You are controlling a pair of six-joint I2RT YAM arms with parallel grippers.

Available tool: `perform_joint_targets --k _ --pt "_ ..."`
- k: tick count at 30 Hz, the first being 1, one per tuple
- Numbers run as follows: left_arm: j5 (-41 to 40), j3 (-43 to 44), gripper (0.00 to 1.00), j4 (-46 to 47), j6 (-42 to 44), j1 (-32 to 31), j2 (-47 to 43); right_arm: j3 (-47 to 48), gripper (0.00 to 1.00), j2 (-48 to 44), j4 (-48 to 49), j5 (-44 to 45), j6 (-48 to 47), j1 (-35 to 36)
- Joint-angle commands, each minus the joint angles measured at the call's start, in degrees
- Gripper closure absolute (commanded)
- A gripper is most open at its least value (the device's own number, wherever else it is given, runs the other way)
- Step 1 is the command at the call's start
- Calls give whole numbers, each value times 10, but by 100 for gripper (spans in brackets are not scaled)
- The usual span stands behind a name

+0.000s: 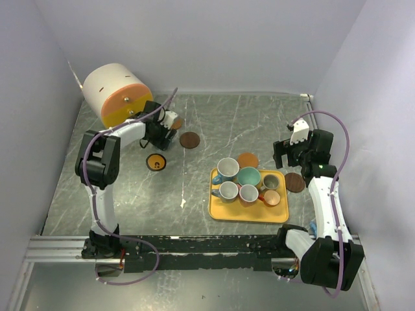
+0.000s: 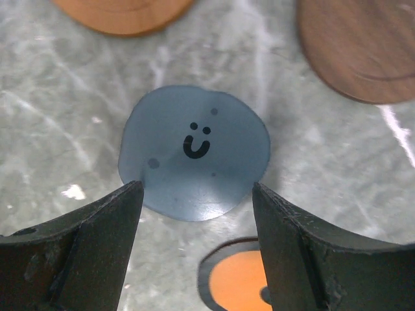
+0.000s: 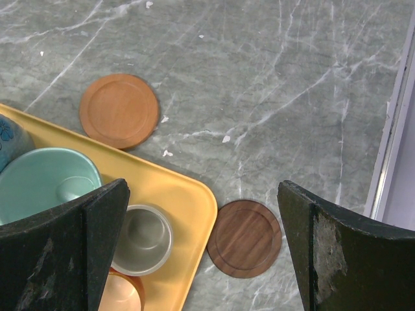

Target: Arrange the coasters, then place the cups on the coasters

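Left fingers [image 2: 97, 233] apart, low over slate blue coaster [image 2: 194, 152], one each side of its near rim; can't tell if touching. Coaster lies flat on worktop [image 1: 130, 194] toward far left corner, with orange coaster [image 2: 123, 11], brown coaster [image 2: 363, 52] and yellow-orange coaster [image 2: 237, 285] close around it. Right fingers [image 3: 65, 246] wide apart, empty, above far right corner of yellow tray [image 3: 188, 194]. Six cups [image 1: 248, 176] sit on tray, toward worktop's near right. Second orange coaster [image 3: 118, 110] and second brown coaster [image 3: 245, 238] lie just beside tray.
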Motion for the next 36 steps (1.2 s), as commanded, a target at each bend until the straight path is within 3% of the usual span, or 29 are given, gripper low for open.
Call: perform_joint_targets --k 1,27,31,36 --pt "-33 29 21 -21 -4 22 28 -7 0 -10 1 -3 -3 2" --pt "18 18 22 -45 -12 28 -24 -8 0 -12 -2 -6 -3 2" --pt "55 17 20 -28 -14 28 -50 -9 0 -12 -2 -6 -4 2" --pt "164 -38 16 50 -7 12 -120 -8 0 -11 -1 -6 -4 2"
